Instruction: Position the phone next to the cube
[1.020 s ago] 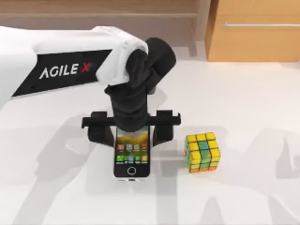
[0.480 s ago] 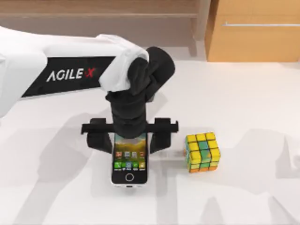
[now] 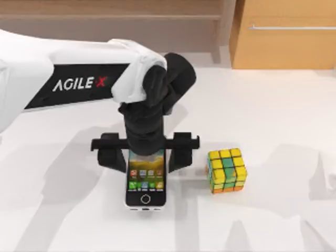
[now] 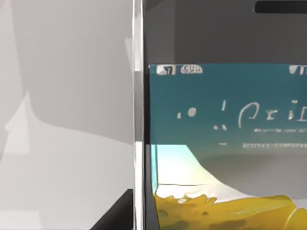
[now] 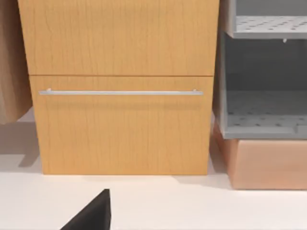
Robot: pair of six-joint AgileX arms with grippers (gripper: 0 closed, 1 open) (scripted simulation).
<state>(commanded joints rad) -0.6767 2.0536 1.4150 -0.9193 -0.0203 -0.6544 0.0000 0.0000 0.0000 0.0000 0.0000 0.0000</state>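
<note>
slim white-edged phone (image 3: pixel 145 184) with colourful icons lies flat on the white bench (image 3: pixel 273 121), just left of the yellow cube (image 3: pixel 227 170); left tool (image 3: pixel 145 154) spread astride its top; wrist view reads its teal screen (image 4: pixel 225 143)

Hidden and cut off
My left gripper (image 3: pixel 145 152) covers the phone's (image 3: pixel 145 184) upper end; left wrist view crops its screen.

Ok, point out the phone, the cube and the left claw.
phone (image 3: pixel 146 186): top view, on the lit screen by the app icons.
cube (image 3: pixel 227 169): top view, on its top face.
left claw (image 3: pixel 145 155): top view, midway between the black fingers flanking the phone.
</note>
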